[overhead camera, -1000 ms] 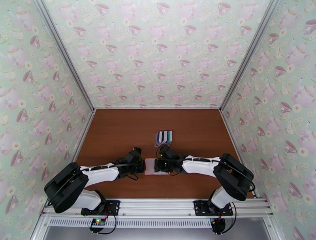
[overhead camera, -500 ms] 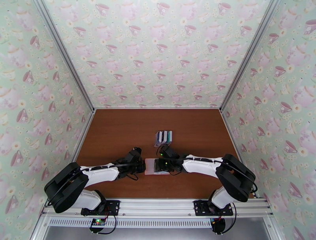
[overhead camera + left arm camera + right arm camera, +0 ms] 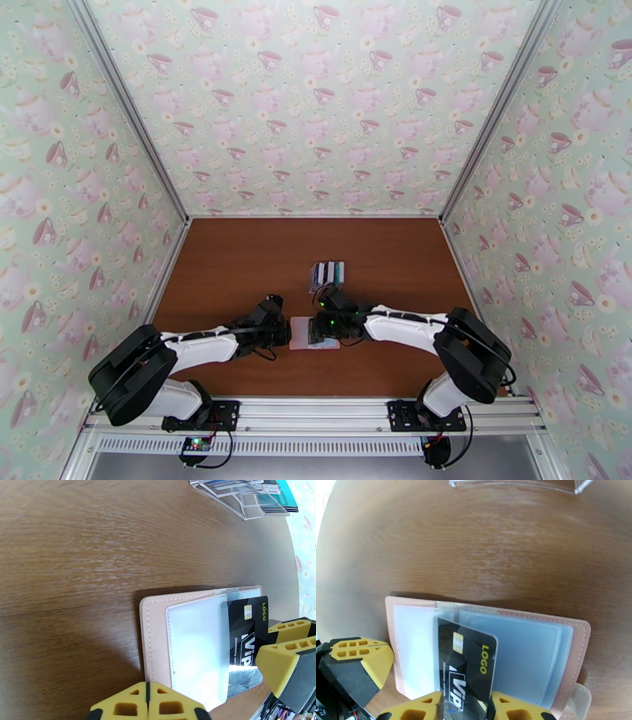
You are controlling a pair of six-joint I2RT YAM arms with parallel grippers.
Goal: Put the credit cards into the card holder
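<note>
Loading: black VIP card (image 3: 466, 665) partway into card holder (image 3: 577, 645) sleeve.
Right pincer (image 3: 466, 711): flanks card's free end, grip unclear.
Left pincer (image 3: 147, 701): closed at holder's edge.
Remaining: cards (image 3: 330, 272) in clear rack (image 3: 241, 505).

Wide view first: a brown wood-grain worktop (image 3: 237, 260) sits boxed in on three sides. The back wall (image 3: 316, 103), left wall (image 3: 71, 197) and right wall (image 3: 553, 181) all wear the same pale green paper, dotted with pink teacups, teapots and small cream flowers. Two aluminium posts (image 3: 126, 110) run up the back corners, leaning outward toward the top. Along the near edge, a silver rail (image 3: 316, 414) spans the full width. Lighting is bright and even up there. Down at wrist level, soft glare streaks the grain and dark shadows pool on the wood.
</note>
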